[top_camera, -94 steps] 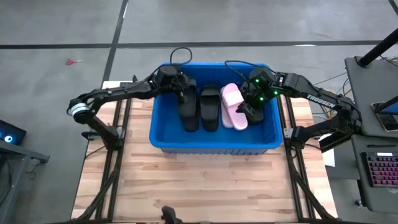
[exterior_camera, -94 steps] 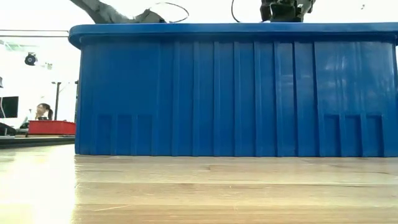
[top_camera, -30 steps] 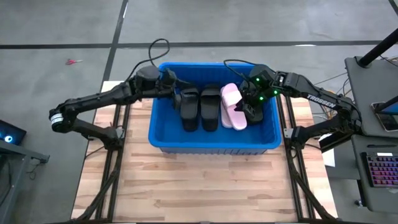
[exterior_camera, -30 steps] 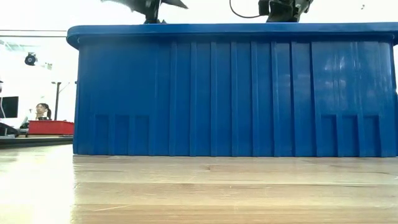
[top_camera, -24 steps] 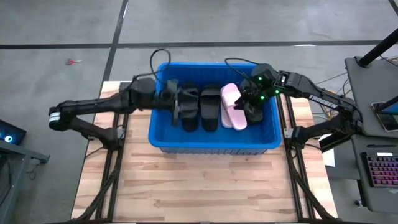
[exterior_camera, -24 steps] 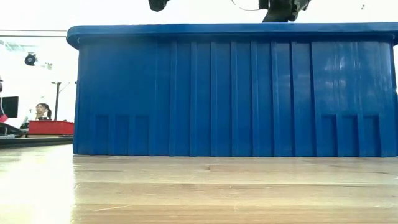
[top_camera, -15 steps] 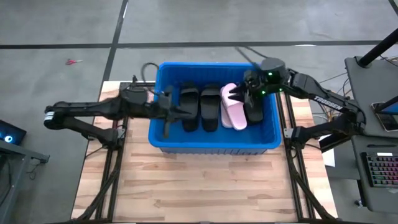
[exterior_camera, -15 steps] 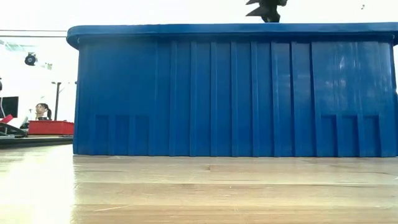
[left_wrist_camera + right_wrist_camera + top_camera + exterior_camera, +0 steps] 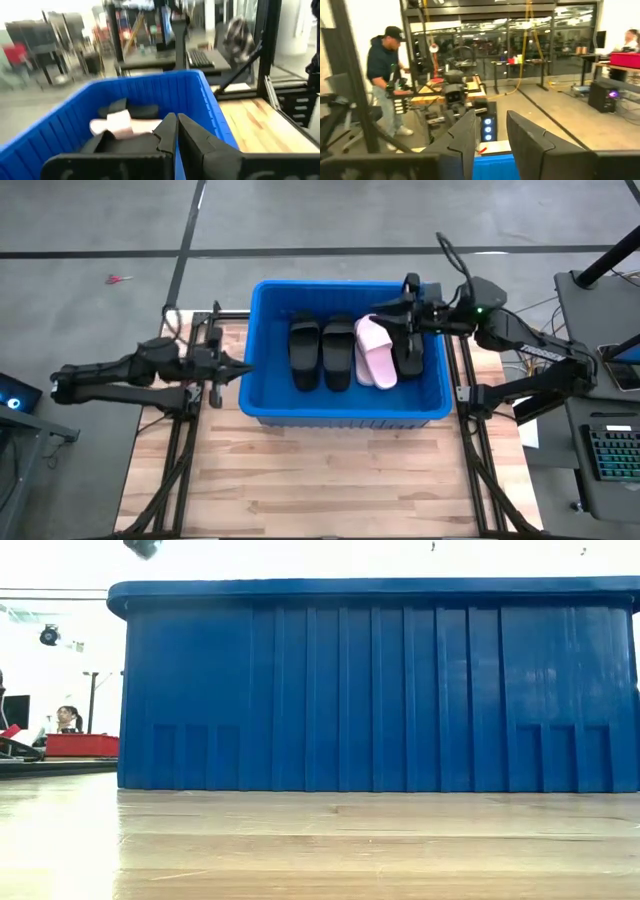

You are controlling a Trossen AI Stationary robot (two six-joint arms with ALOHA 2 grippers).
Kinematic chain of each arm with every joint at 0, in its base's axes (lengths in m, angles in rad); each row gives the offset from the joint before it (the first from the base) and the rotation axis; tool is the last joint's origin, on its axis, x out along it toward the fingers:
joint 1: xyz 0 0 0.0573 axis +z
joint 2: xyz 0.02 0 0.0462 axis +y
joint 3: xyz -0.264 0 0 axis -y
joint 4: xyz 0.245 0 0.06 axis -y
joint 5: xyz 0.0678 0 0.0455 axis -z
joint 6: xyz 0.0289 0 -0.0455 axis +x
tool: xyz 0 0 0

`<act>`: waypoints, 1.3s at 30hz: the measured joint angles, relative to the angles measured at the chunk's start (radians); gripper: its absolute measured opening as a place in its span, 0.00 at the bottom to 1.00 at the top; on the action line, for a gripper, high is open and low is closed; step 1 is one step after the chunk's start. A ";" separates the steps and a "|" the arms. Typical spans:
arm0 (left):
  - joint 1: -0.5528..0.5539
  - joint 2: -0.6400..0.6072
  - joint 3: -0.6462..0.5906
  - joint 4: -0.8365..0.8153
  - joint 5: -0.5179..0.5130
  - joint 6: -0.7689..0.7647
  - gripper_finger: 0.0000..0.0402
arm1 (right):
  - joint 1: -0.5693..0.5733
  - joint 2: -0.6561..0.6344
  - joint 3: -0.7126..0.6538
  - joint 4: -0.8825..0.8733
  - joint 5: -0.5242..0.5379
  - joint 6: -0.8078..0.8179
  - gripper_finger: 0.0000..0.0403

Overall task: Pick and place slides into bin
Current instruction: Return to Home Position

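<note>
The blue bin [image 9: 262,405] stands on the wooden table and fills the low view [image 9: 380,690]. Inside it lie two black slides [image 9: 304,352] [image 9: 338,352], two overlapping pale pink slides [image 9: 376,352] and a third black slide [image 9: 410,350], side by side on the floor of the bin. My left gripper [image 9: 240,367] is shut and empty, just outside the bin's left wall; its wrist view [image 9: 176,131] looks over the rim at the slides. My right gripper [image 9: 385,320] is open and empty above the bin's far right part; its fingers [image 9: 465,135] point level toward the room.
Bare wooden table top [image 9: 330,480] lies in front of the bin. A desk with a keyboard [image 9: 610,450] stands past the table's right edge. A person [image 9: 385,75] stands in the room beyond the table, with other benches and frames.
My left gripper has drawn back out of the bin, first toward the near edge, then over the left wall toward the table's left edge. My right gripper has risen from the black slide at the bin's right side and tipped up to level; that slide stays lying in the bin.
</note>
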 joint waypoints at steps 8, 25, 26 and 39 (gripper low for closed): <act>0.000 -0.270 -0.304 0.210 0.001 0.051 0.00 | 0.087 -0.002 -0.031 -0.008 0.112 -0.012 0.16; 0.000 -0.478 -0.355 0.114 0.000 0.047 0.00 | 0.291 -0.046 -0.637 0.687 0.340 -0.008 0.02; 0.000 -0.475 -0.355 0.114 0.000 0.047 0.00 | 0.291 -0.077 -0.671 0.683 0.367 -0.010 0.02; 0.000 -0.478 -0.356 0.068 -0.027 -0.033 0.00 | 0.308 -0.774 -1.073 0.557 0.387 -0.041 0.02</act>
